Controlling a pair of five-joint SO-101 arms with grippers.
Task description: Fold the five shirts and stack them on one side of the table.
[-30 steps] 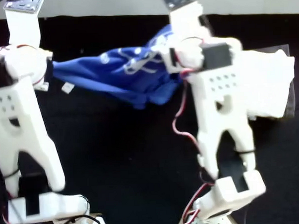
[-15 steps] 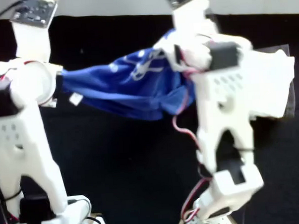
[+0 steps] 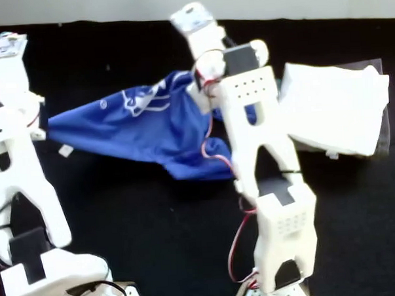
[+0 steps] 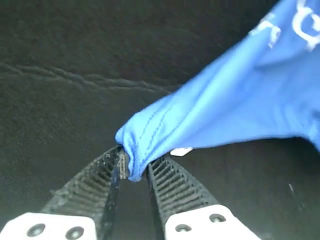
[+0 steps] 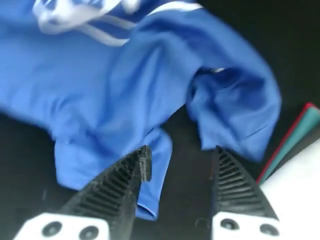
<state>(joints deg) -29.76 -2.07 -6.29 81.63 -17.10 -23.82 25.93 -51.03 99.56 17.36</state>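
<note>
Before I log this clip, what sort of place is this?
Likely a robot workstation for laundry folding: white plastic left arm and right arm, a blue printed shirt, a white-topped stack of folded shirts.

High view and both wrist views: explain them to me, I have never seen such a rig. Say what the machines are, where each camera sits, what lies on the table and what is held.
Two white robot arms stand at a black table. The high view looks down on both; each wrist view comes from a camera on one arm, looking along its claw. A blue shirt is stretched out, and a stack of folded shirts lies beside it. The left claw pinches a corner of the shirt. The right claw is open over the cloth, holding nothing.
</note>
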